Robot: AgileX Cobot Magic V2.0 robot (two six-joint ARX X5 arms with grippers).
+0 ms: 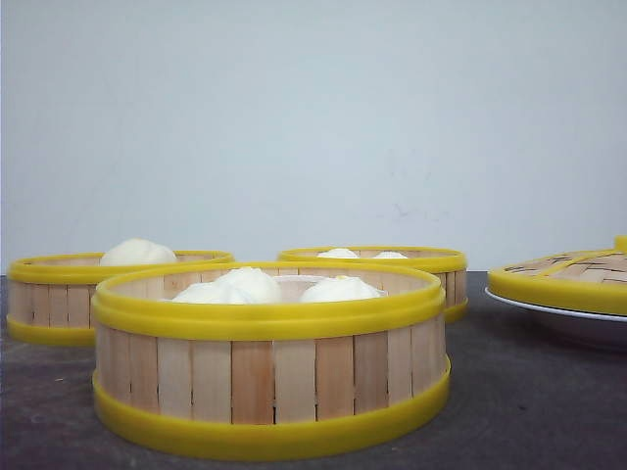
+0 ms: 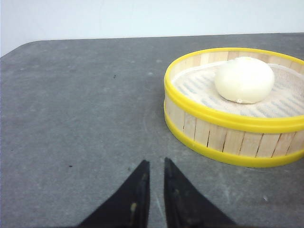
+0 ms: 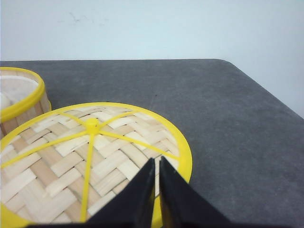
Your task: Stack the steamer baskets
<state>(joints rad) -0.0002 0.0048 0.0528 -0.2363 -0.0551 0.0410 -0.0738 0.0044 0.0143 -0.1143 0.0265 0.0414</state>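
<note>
Three steamer baskets with wooden slat walls and yellow rims stand on the dark table. The nearest basket (image 1: 269,382) holds several white buns. Behind it on the left, a second basket (image 1: 54,305) holds one bun, and a third basket (image 1: 436,262) stands behind on the right with two buns. In the left wrist view, my left gripper (image 2: 156,164) hangs shut over bare table, short of the one-bun basket (image 2: 228,137), with nothing between its fingers. My right gripper (image 3: 157,160) is shut and empty above the woven lid's near edge. Neither gripper shows in the front view.
The flat woven lid (image 1: 568,279) with a yellow rim lies on a white plate (image 1: 578,318) at the right. In the right wrist view, the lid (image 3: 90,156) sits close beside a basket (image 3: 21,97). The table's right edge (image 3: 270,102) runs nearby.
</note>
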